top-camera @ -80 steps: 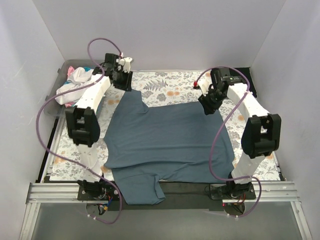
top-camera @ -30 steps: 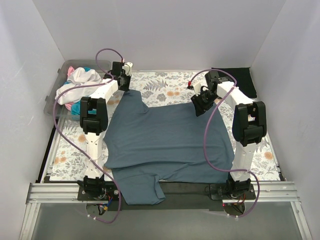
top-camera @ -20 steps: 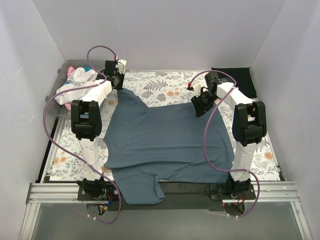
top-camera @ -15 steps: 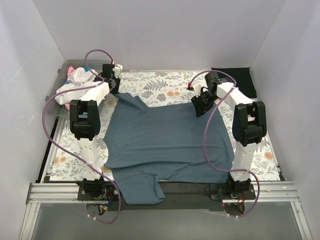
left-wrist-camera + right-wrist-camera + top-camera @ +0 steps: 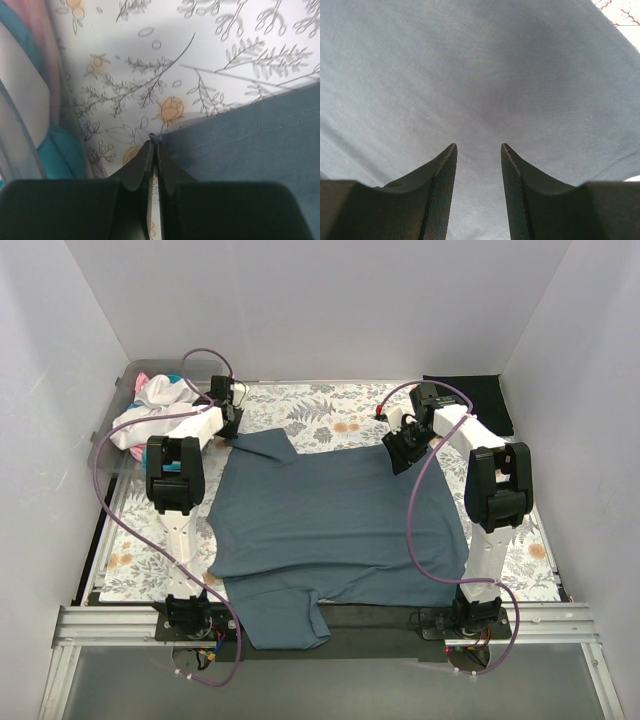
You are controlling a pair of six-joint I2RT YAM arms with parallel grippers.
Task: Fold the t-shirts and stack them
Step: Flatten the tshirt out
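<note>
A large slate blue-grey t-shirt [image 5: 335, 520] lies spread on the floral table cloth [image 5: 330, 410], its bottom edge hanging over the near side. My left gripper [image 5: 231, 428] is shut on the corner of its far-left sleeve. In the left wrist view the closed gripper [image 5: 153, 145] pinches a small bunch of the hem of this t-shirt [image 5: 250, 135]. My right gripper [image 5: 400, 455] stands open just above the shirt's far-right part. In the right wrist view this gripper [image 5: 479, 146] has only flat blue-grey cloth [image 5: 480, 75] between its fingers. A black t-shirt [image 5: 475, 392] lies at the back right.
A clear plastic bin [image 5: 112, 445] at the far left holds white [image 5: 150, 410], teal and pink shirts. It shows close beside the left gripper as the bin [image 5: 22, 150] in the wrist view. White walls enclose the table on three sides.
My left gripper has carried the sleeve corner leftward and down toward the table, so the sleeve now lies flatter. The right arm has held still over the last second.
</note>
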